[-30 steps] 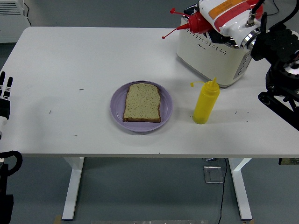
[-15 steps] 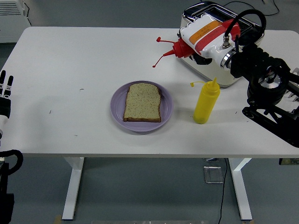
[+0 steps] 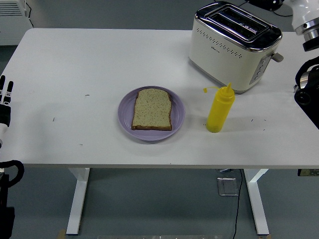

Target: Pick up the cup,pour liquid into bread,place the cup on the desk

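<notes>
Bread slice (image 3: 151,109) lies flat on the purple plate (image 3: 124,117), centre of the counter (image 3: 75,64), a bit toward the near edge. Yellow squeeze bottle (image 3: 219,108) stands upright just right of the plate, nozzle up, small tethered cap hanging off to its left. Toaster (image 3: 233,44) sits behind it at far right, close to the bottle but whether they touch is unclear.

No cup visible (the task says cup; the only pourer on the counter now is the yellow bottle).

Handling, my read: soft plastic body, light, likely gives under squeeze, smooth so it could slip. Tall and narrow, so it tips easily on a sideways nudge. Best to wrap the mid-body from the right side, below the shoulder, clear of the nozzle. Bread is soft and won't resist anything.

Right arm (image 3: 306,59): only a white cuff and black links at the far right edge; hand itself out of frame. Left hand (image 3: 5,102) rests at the left edge, fingers (image 3: 6,90) straight and holding nothing.

Versus half a second ago: the right hand was over the toaster holding a red sauce bottle tipped left. Now both hand and red bottle are gone from view; the arm has swung up and right. Bread, plate and yellow bottle haven't moved. No sauce visible on the bread.
</notes>
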Robot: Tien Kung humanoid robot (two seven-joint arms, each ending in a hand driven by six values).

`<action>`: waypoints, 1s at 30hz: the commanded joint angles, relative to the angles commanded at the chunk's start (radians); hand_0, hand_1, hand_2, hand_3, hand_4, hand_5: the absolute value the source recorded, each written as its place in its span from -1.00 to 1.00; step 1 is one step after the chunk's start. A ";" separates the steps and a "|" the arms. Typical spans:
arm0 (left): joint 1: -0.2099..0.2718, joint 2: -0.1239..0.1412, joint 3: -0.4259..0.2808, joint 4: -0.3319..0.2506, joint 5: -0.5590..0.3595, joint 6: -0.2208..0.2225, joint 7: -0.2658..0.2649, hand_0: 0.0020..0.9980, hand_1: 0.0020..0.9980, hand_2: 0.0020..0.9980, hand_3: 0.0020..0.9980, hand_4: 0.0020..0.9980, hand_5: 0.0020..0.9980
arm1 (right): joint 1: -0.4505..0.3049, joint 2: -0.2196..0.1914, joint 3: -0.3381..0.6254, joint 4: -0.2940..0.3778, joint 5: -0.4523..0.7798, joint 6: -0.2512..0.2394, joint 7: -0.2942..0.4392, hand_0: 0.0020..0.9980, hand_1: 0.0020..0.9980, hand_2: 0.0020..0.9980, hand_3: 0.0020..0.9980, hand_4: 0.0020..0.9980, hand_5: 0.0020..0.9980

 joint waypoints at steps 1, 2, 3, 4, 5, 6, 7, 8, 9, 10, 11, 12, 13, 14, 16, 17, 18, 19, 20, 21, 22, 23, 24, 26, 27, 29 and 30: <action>0.000 0.000 0.000 0.000 0.000 0.000 0.000 0.57 0.47 0.47 0.38 0.02 1.00 | -0.023 0.000 0.029 -0.002 0.039 -0.029 0.026 -0.81 -0.82 -0.52 -0.24 -0.12 -0.65; 0.000 0.000 -0.001 0.000 0.000 0.000 0.000 0.57 0.47 0.47 0.38 0.02 1.00 | -0.045 0.000 0.055 -0.004 0.078 -0.056 0.050 -0.81 -0.82 -0.52 -0.24 -0.12 -0.65; 0.000 0.000 -0.001 0.000 0.000 0.000 0.000 0.57 0.47 0.47 0.38 0.02 1.00 | -0.071 0.001 0.079 -0.011 0.124 -0.083 0.081 -0.80 -0.82 -0.51 -0.24 -0.09 -0.68; -0.001 0.000 -0.001 0.000 0.000 0.001 0.000 0.57 0.47 0.47 0.38 0.02 1.00 | -0.087 0.001 0.092 -0.015 0.169 -0.098 0.108 -0.80 -0.82 -0.51 -0.24 -0.09 -0.68; 0.000 -0.001 -0.002 0.000 0.000 0.001 0.000 0.57 0.47 0.47 0.38 0.02 1.00 | -0.108 0.004 0.108 -0.023 0.208 -0.114 0.139 -0.80 -0.82 -0.51 -0.24 -0.09 -0.68; 0.000 -0.001 -0.002 0.000 0.000 0.001 0.000 0.57 0.47 0.47 0.38 0.02 1.00 | -0.120 0.006 0.117 -0.026 0.253 -0.122 0.166 -0.80 -0.82 -0.51 -0.24 -0.09 -0.68; 0.000 -0.001 -0.001 0.000 0.000 0.002 0.001 0.57 0.47 0.47 0.38 0.02 1.00 | -0.143 0.015 0.136 -0.035 0.292 -0.137 0.205 -0.80 -0.82 -0.51 -0.24 -0.09 -0.68; 0.000 -0.001 0.000 0.000 0.000 0.002 0.001 0.57 0.47 0.47 0.38 0.02 1.00 | -0.150 0.017 0.141 -0.037 0.331 -0.141 0.234 -0.80 -0.82 -0.51 -0.24 -0.09 -0.68; 0.000 -0.001 0.000 0.000 0.000 0.002 0.001 0.57 0.47 0.47 0.38 0.02 1.00 | -0.153 0.018 0.143 -0.038 0.377 -0.143 0.251 -0.78 -0.80 -0.50 -0.24 -0.07 -0.69; 0.000 -0.001 0.003 0.001 0.000 0.001 0.001 0.57 0.47 0.47 0.38 0.02 1.00 | -0.180 0.028 0.155 -0.049 0.422 -0.157 0.293 -0.78 -0.80 -0.50 -0.24 -0.07 -0.69; -0.001 -0.001 0.004 0.001 0.000 0.001 0.001 0.57 0.47 0.47 0.38 0.02 1.00 | -0.192 0.031 0.158 -0.053 0.461 -0.160 0.323 -0.78 -0.80 -0.50 -0.24 -0.07 -0.69; -0.001 -0.001 0.006 0.002 0.000 0.001 0.001 0.57 0.47 0.47 0.38 0.02 1.00 | -0.211 0.034 0.159 -0.057 0.500 -0.163 0.353 -0.78 -0.80 -0.50 -0.24 -0.07 -0.69; -0.002 -0.001 0.007 0.002 0.000 0.001 0.001 0.57 0.47 0.47 0.38 0.02 1.00 | -0.223 0.034 0.158 -0.060 0.546 -0.164 0.371 -0.78 -0.80 -0.50 -0.24 -0.07 -0.69; -0.002 -0.001 0.008 0.003 0.000 0.001 0.001 0.57 0.47 0.47 0.38 0.02 1.00 | -0.236 0.034 0.156 -0.062 0.585 -0.165 0.391 -0.78 -0.80 -0.50 -0.24 -0.07 -0.69; -0.001 -0.001 0.008 0.004 0.000 0.001 0.001 0.57 0.47 0.47 0.38 0.02 1.00 | -0.268 0.031 0.148 -0.067 0.670 -0.162 0.426 -0.79 -0.79 -0.49 -0.23 -0.06 -0.70; -0.001 -0.001 0.008 0.005 0.000 0.001 0.001 0.57 0.47 0.47 0.38 0.02 1.00 | -0.273 0.030 0.147 -0.068 0.715 -0.162 0.432 -0.79 -0.79 -0.49 -0.23 -0.06 -0.70; -0.001 -0.001 0.009 0.005 0.000 0.001 0.001 0.57 0.47 0.47 0.38 0.02 1.00 | -0.288 0.029 0.139 -0.071 0.754 -0.164 0.437 -0.79 -0.79 -0.49 -0.23 -0.06 -0.70; -0.001 -0.001 0.009 0.005 0.000 0.001 0.001 0.57 0.47 0.47 0.38 0.02 1.00 | -0.297 0.028 0.136 -0.072 0.799 -0.166 0.439 -0.79 -0.79 -0.49 -0.23 -0.06 -0.70; -0.001 -0.001 0.009 0.004 0.000 0.001 0.001 0.57 0.47 0.47 0.38 0.02 1.00 | -0.314 0.025 0.126 -0.079 0.839 -0.166 0.442 -0.79 -0.79 -0.49 -0.23 -0.06 -0.70; -0.002 -0.001 0.009 0.004 0.000 0.001 0.001 0.57 0.47 0.47 0.38 0.02 1.00 | -0.334 0.023 0.114 -0.089 0.884 -0.167 0.447 -0.77 -0.78 -0.48 -0.23 -0.07 -0.74; -0.002 -0.001 0.009 0.004 0.000 0.001 0.001 0.57 0.47 0.47 0.38 0.02 1.00 | -0.346 0.022 0.107 -0.094 0.929 -0.167 0.451 -0.77 -0.78 -0.48 -0.23 -0.07 -0.74; -0.002 -0.001 0.009 0.004 -0.001 0.001 0.001 0.57 0.47 0.47 0.38 0.02 1.00 | -0.363 0.023 0.094 -0.107 0.969 -0.168 0.463 -0.77 -0.78 -0.48 -0.23 -0.07 -0.74; -0.002 -0.001 0.009 0.004 -0.001 0.001 0.002 0.57 0.47 0.47 0.38 0.02 1.00 | -0.375 0.025 0.083 -0.118 1.007 -0.169 0.472 -0.77 -0.78 -0.48 -0.23 -0.07 -0.74; -0.002 -0.001 0.009 0.004 -0.001 0.001 0.001 0.57 0.47 0.47 0.38 0.02 1.00 | -0.392 0.029 0.065 -0.138 1.092 -0.168 0.490 -0.77 -0.78 -0.48 -0.23 -0.07 -0.74; -0.002 -0.001 0.010 0.004 -0.001 0.001 0.001 0.57 0.47 0.47 0.38 0.03 1.00 | -0.400 0.032 0.055 -0.149 1.130 -0.167 0.503 -0.76 -0.78 -0.47 -0.24 -0.12 -0.70; -0.002 0.000 0.012 0.004 -0.001 0.000 0.001 0.57 0.47 0.47 0.38 0.03 1.00 | -0.414 0.040 0.036 -0.173 1.164 -0.167 0.533 -0.76 -0.78 -0.47 -0.24 -0.12 -0.70; -0.001 0.000 0.013 0.004 -0.001 0.001 0.002 0.57 0.47 0.47 0.38 0.03 1.00 | -0.419 0.043 0.028 -0.185 1.169 -0.167 0.550 -0.76 -0.78 -0.47 -0.24 -0.12 -0.70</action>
